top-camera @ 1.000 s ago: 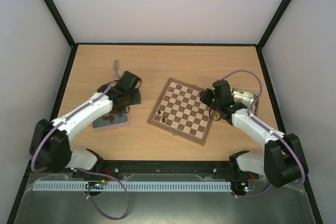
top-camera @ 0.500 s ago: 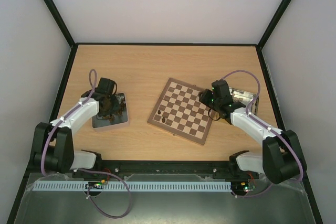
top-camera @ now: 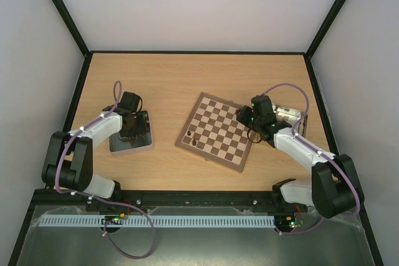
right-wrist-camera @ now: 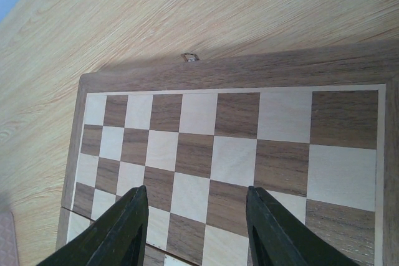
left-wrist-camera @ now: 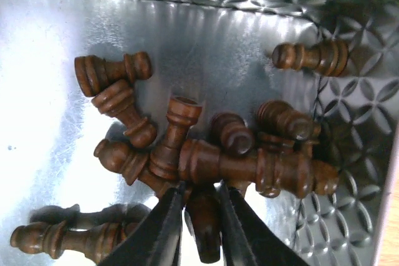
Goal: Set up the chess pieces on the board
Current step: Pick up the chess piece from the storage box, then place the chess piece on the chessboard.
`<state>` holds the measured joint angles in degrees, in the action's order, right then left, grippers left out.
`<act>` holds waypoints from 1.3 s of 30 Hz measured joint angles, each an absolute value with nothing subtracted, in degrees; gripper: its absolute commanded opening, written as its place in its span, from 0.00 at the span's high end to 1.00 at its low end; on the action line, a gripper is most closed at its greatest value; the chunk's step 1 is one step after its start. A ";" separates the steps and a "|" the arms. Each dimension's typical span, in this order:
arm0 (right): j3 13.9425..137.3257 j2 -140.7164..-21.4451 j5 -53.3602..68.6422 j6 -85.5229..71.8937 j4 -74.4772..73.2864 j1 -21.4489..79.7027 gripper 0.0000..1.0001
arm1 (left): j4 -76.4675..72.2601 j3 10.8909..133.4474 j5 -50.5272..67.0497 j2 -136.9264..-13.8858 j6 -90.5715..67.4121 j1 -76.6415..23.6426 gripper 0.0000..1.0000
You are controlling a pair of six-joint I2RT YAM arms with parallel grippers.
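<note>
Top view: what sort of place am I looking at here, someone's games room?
More likely a robot test booth: a left arm and a right arm bolted at the table's near edge, plain white walls closing it in, and a chessboard beside a metal tray of chess pieces.

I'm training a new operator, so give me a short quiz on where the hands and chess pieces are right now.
1. True or false: the right hand holds a chess piece.
2. The left hand is down in: A the board, B the metal tray, C bare table.
3. Fill in: the pieces already on the board sit toward the robot's ___ side.
Key: 1 false, its fingers are open and empty; 2 B; 3 left.
</note>
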<state>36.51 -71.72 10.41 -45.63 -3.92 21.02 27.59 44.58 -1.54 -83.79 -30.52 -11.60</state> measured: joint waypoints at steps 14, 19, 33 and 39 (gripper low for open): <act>36.51 -71.61 10.46 -45.67 -3.95 21.02 0.57 | 35.66 52.01 -5.87 -78.72 -30.02 -18.24 0.94; 36.51 -70.28 10.33 -45.69 -4.03 21.02 0.57 | 39.33 58.17 -5.80 -77.10 -30.68 -25.54 0.93; 36.58 -54.28 -11.88 -48.88 -13.28 19.62 0.55 | 35.27 76.29 0.40 -96.36 -32.82 -57.60 0.92; 36.58 -49.69 -17.56 -49.36 -17.45 12.45 0.53 | 35.14 82.00 0.21 -106.80 -33.98 -64.66 0.92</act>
<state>36.58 -49.69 -17.56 -49.36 -17.45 12.45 35.14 82.00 0.21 -106.80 -33.98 -64.66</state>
